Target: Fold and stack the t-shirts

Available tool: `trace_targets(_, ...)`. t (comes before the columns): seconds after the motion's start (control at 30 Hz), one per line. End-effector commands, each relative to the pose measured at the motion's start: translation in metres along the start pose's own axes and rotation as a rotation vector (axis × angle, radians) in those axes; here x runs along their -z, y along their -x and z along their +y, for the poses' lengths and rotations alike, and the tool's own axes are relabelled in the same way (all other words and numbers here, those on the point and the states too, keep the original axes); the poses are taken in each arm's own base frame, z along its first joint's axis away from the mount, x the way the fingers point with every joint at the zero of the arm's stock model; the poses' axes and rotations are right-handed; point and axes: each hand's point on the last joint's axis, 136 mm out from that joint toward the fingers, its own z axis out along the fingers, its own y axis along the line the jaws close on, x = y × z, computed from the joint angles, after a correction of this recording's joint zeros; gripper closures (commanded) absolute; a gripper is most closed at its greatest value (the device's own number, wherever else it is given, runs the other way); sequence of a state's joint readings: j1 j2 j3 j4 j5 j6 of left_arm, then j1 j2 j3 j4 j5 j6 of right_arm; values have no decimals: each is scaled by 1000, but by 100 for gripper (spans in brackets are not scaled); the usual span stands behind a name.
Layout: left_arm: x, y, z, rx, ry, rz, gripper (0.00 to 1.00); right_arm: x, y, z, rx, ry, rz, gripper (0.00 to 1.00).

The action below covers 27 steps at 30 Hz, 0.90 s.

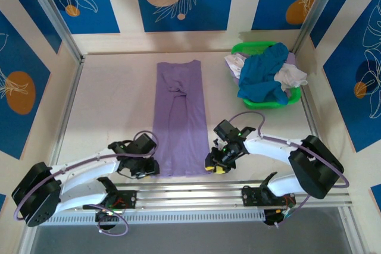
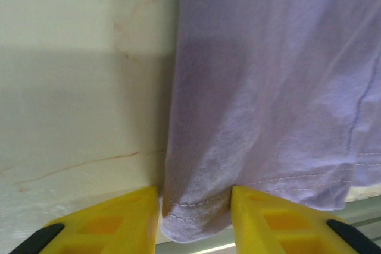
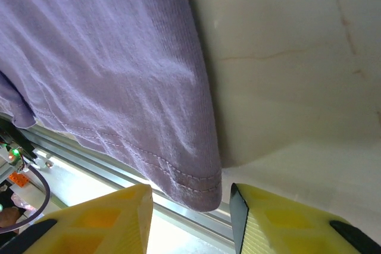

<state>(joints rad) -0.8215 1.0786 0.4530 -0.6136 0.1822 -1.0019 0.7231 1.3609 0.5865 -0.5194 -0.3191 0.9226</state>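
A lavender-purple t-shirt (image 1: pixel 178 111) lies folded into a long strip down the middle of the table, its hem at the near edge. My left gripper (image 1: pixel 149 168) sits at the hem's near-left corner. Its yellow fingers (image 2: pixel 119 224) stand apart with that corner (image 2: pixel 196 206) between them, the cloth brushing both. My right gripper (image 1: pixel 212 165) is at the near-right corner, open. That corner (image 3: pixel 196 182) hangs between its fingers (image 3: pixel 280 224) with a gap on the right side. A teal-blue t-shirt (image 1: pixel 265 75) and white ones (image 1: pixel 292 77) are heaped in the basket.
The green plastic basket (image 1: pixel 253 47) stands at the far right corner. A metal rail (image 1: pixel 190 191) runs along the near table edge just under the hem. Bare tabletop (image 1: pixel 113 105) lies left of the shirt, with more between shirt and basket.
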Motion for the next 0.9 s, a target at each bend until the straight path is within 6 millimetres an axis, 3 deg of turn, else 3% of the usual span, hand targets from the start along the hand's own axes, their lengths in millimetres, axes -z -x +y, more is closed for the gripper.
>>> trace_targets(0.0, -5, 0, 2, 41, -1, -21, 64, -5, -8, 0, -7, 13, 46, 60)
trace_targets(0.27, -7, 7, -13, 45, -57, -39, 77, -7, -6, 2, 2, 21, 56, 69)
trace_targets(0.5, 6, 19, -33, 33, -106, -85, 93, -4, -4, 6, 15, 37, 47, 99)
trace_targets(0.7, 27, 38, -61, 12, -161, -144, 97, 20, 5, 24, 55, 83, -35, 100)
trace_targets(0.87, 41, 64, -80, -22, -156, -168, 98, 51, 32, 48, 71, 160, -121, 100)
